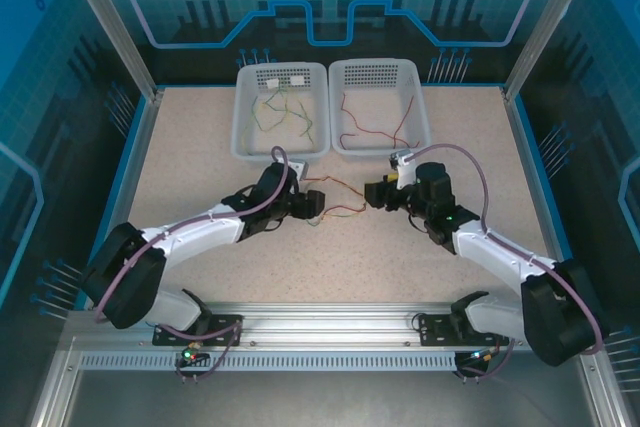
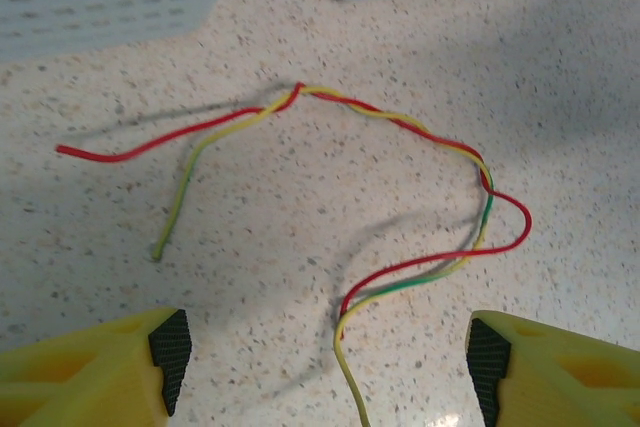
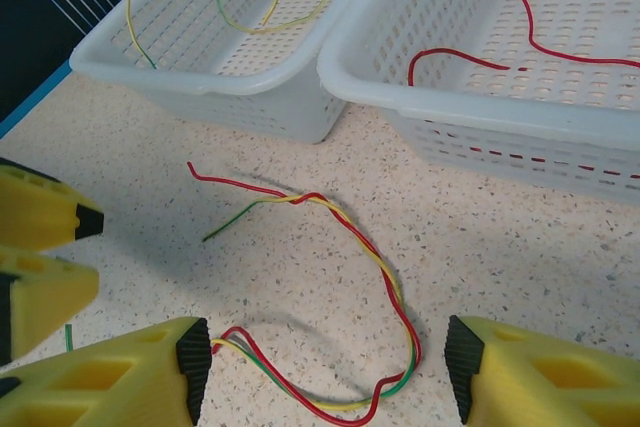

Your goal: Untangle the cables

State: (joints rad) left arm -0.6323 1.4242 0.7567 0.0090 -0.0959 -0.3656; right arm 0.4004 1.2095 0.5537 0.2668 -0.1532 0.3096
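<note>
Risk first. The thin red wire [image 2: 110,158] and the thin yellow-green wire [image 2: 178,202] lie wound round each other on the speckled beige tabletop [image 2: 90,277], just in front of the white perforated plastic basket holding loose red wires [image 3: 480,112]. If I close a gripper on the twisted stretch, I reckon I pinch both strands at once, and a pull then only tightens the twist or drags the whole bundle. The wire's limp, so a pull toward that basket could snag it on the rim. Both arms sit close together on the near side of the basket, so the fingers could bump too.

Left gripper [image 2: 328,362]: jaws spread wide, nothing gripped. The yellow-green tail runs btwn the black pads [image 2: 170,352] w/o touching either. Right gripper [image 3: 328,362]: also wide apart, nothing clamped. The wire loop passes right by one pad; whether it touches, can't tell.
</note>
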